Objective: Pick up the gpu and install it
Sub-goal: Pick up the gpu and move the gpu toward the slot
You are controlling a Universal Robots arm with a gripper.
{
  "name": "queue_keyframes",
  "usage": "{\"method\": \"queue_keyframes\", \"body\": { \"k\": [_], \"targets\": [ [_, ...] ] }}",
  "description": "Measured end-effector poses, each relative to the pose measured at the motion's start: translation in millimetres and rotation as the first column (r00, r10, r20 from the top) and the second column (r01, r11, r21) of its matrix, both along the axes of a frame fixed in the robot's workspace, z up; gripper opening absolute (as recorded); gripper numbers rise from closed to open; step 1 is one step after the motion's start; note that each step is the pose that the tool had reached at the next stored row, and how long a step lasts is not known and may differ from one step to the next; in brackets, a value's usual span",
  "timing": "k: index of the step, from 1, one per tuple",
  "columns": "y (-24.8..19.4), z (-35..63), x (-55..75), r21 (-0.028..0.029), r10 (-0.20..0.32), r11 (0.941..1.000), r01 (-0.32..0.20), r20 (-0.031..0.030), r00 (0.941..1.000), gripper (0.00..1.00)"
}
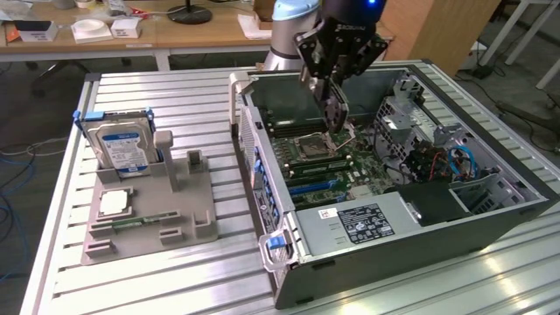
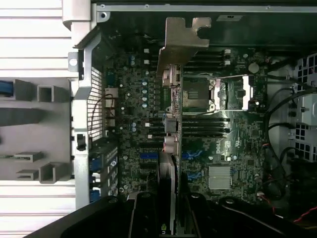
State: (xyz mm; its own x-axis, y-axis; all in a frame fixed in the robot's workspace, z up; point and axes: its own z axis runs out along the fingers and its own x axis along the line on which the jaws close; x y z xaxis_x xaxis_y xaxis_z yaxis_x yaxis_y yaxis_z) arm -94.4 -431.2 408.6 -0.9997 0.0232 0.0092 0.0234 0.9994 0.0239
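Observation:
The gpu [image 1: 334,108] hangs edge-on from my gripper [image 1: 332,80], which is shut on its upper edge. It hovers over the motherboard [image 1: 337,164] inside the open computer case [image 1: 394,216], above the CPU socket [image 1: 313,147] and clear of the board. In the wrist view the gpu [image 2: 172,129] runs as a thin dark strip away from my gripper [image 2: 169,210]. Its silvery metal bracket [image 2: 181,37] lies at the far end, toward the case's rear wall. The blue expansion slots [image 2: 147,155] lie beneath the card, beside the strip.
On the slatted table, at the exterior view's left, a grey fixture tray [image 1: 188,216] holds a silver hard drive [image 1: 124,148] with a blue-white label, a square chip [image 1: 114,203] and a green memory stick [image 1: 131,224]. Cables [image 1: 455,164] and a drive cage fill the case's right side.

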Motion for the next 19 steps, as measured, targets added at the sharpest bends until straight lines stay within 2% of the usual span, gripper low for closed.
{"method": "queue_keyframes", "body": {
  "k": [15, 19],
  "targets": [
    [0.0, 0.0, 66.1, -0.0002, 0.0, 1.0, 0.0, 0.0002, 1.0, 0.27],
    [0.0, 0.0, 66.8, 0.0, 0.0, 1.0, 0.0, 0.0, 1.0, 0.27]
  ]
}}
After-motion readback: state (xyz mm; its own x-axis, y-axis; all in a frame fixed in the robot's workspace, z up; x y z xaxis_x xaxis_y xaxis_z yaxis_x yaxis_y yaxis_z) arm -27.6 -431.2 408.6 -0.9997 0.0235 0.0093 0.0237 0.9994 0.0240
